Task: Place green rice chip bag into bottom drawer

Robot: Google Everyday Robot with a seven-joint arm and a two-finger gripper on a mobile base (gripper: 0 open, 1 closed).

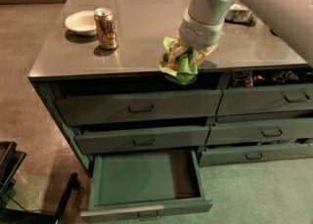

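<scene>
The chip bag is crumpled at the front edge of the bench, its lower end spilling over that edge above the top drawer fronts. Its long axis runs from the bench top down and outward over the front. The gripper comes down on it from above and behind, and it looks closed on the bag's upper part with the foil bunched round it. The single arm reaches in from the far corner of the bench. The bottom drawer stands pulled out at the foot of the bench front, its plain green inside bare. It lies straight down from the bag and a little toward the side of the bench where the can stands, so the coming move is likely outward past the edge, then down. There is one chip bag, one can and one small bowl just beside it near the bench's left edge. One snack packet lies behind the arm. The bench front has six drawers in two stacks of three, only one of them open.
</scene>
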